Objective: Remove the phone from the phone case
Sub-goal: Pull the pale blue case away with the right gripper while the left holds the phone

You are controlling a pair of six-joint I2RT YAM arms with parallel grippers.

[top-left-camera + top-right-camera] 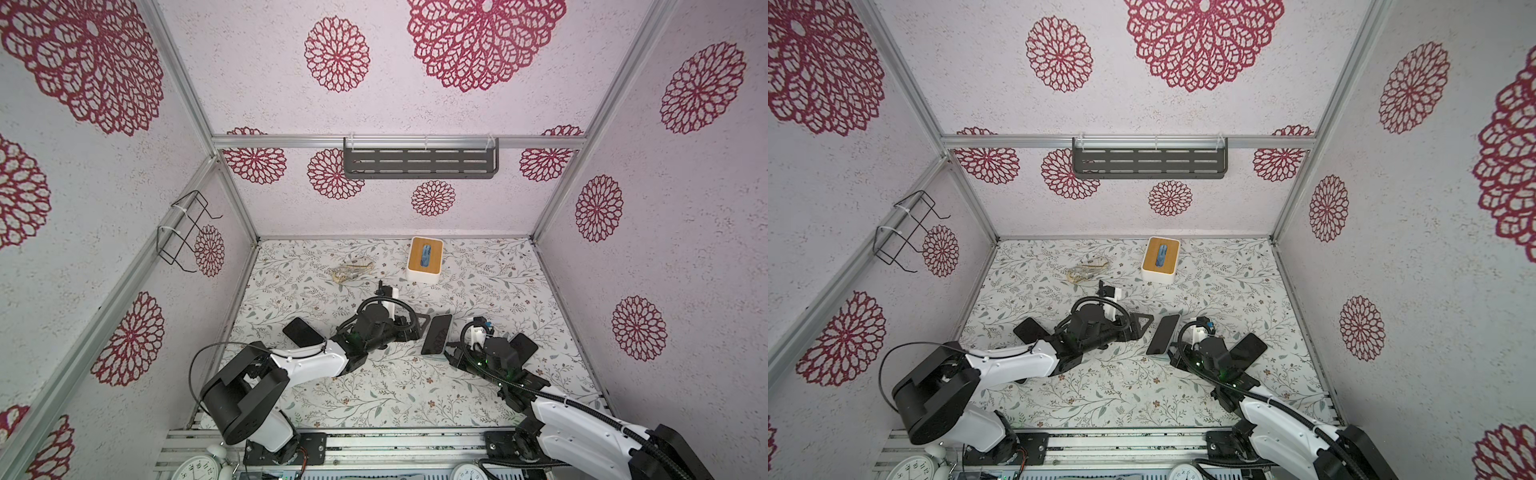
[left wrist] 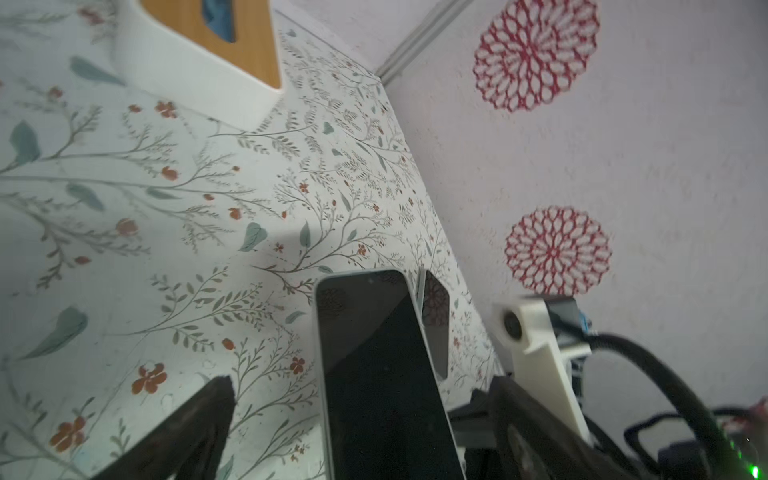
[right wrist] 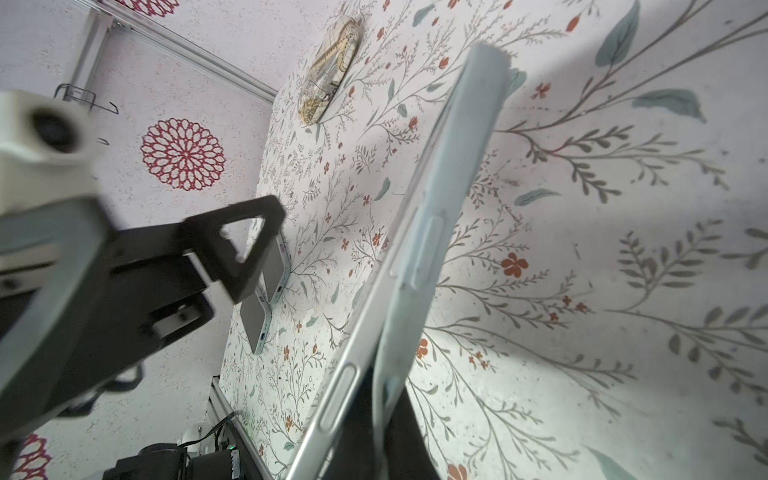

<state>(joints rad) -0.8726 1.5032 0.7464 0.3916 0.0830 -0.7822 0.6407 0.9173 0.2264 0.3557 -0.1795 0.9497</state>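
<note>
Phone (image 1: pixel 436 334) clamped by closed right gripper (image 1: pixel 446 355), held tilted over table (image 1: pixel 374 386) middle; case (image 3: pixel 449 187) partly peeled away; left gripper (image 1: pixel 417 330) spread wide just beside phone.

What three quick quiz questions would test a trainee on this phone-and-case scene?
1. True or false: the left gripper is clamped on the phone.
2. Which gripper holds the phone up off the table? A left gripper, B right gripper, C neither.
3. Fill in: the tissue box has a ___ top.
Key: 1 false, its jaws stand open; 2 B; 3 wooden.
</note>
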